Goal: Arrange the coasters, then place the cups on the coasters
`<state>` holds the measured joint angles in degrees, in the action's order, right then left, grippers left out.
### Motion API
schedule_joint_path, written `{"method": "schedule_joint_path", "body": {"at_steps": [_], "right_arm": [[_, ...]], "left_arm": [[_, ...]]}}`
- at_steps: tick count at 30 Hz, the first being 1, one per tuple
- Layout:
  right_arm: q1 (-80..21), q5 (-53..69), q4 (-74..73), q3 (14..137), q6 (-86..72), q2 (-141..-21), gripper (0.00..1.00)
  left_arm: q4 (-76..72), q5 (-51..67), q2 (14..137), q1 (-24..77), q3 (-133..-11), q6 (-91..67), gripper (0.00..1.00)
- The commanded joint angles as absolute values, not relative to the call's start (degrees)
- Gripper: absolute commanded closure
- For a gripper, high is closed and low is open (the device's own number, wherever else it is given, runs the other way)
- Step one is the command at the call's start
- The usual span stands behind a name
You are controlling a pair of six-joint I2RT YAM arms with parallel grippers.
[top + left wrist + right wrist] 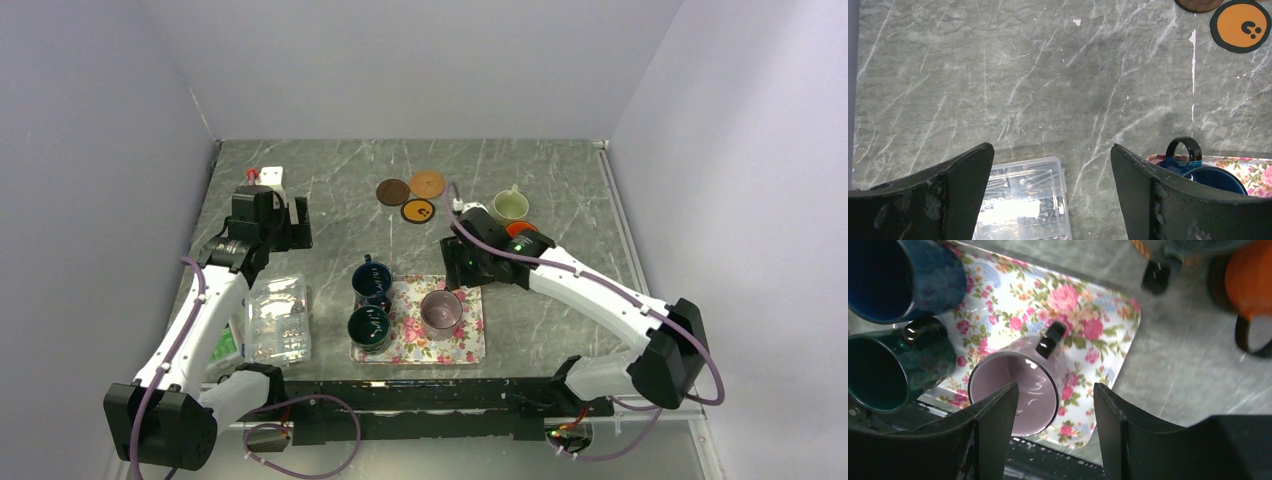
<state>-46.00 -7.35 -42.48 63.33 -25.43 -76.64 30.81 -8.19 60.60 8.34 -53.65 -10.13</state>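
Three coasters lie together at the back: dark brown (393,190), tan woven (427,183), and black with an orange face (418,211) (1240,25). On the floral tray (470,345) stand a navy cup (371,280) (888,280), a dark green cup (369,328) (883,370) and a mauve cup (441,312) (1023,385). A cream cup (510,206) and an orange cup (520,229) (1248,285) sit on the table behind the right arm. My right gripper (458,272) (1055,395) hangs open over the tray's far right corner, above the mauve cup and holding nothing. My left gripper (298,220) (1052,150) is open and empty over bare table at the left.
A clear plastic compartment box (277,318) (1023,200) lies at the front left, below the left gripper. Grey walls close the table on three sides. The marble tabletop (1023,90) stretches between the left gripper and the coasters.
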Motion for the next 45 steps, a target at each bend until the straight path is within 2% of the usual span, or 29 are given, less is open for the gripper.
{"method": "schedule_joint_path", "body": {"at_steps": [1,6,15,29,34,39,45], "right_arm": [[-46.72,-9.29,-47.11,59.93,-44.27,-73.62,0.40],[-48.94,-5.98,-42.83,57.29,-48.38,-74.96,0.42],[-52.50,-8.20,-44.80,55.99,-54.22,-78.17,0.57],[-55.87,-12.78,-43.65,53.45,-57.81,-79.18,0.92],[-56.11,-17.71,-42.48,54.04,-51.03,-77.75,1.00],[-54.67,-24.65,-45.39,62.09,-35.85,-76.95,1.00],[-45.30,-14.00,-40.91,72.47,-15.26,-79.53,1.00]], "left_arm": [[29.97,-6.98,60.39,8.53,-55.72,-10.31,0.06],[30.06,-7.12,60.18,8.53,-55.72,-10.37,0.06],[29.97,-7.04,60.28,8.53,-55.72,-10.37,0.06],[30.10,-7.42,60.54,8.53,-55.72,-10.29,0.06],[30.15,-7.55,60.31,8.53,-55.80,-10.28,0.06],[30.32,-8.08,60.17,8.55,-55.83,-10.28,0.06],[30.32,-8.43,60.12,8.53,-55.85,-10.17,0.06]]}}
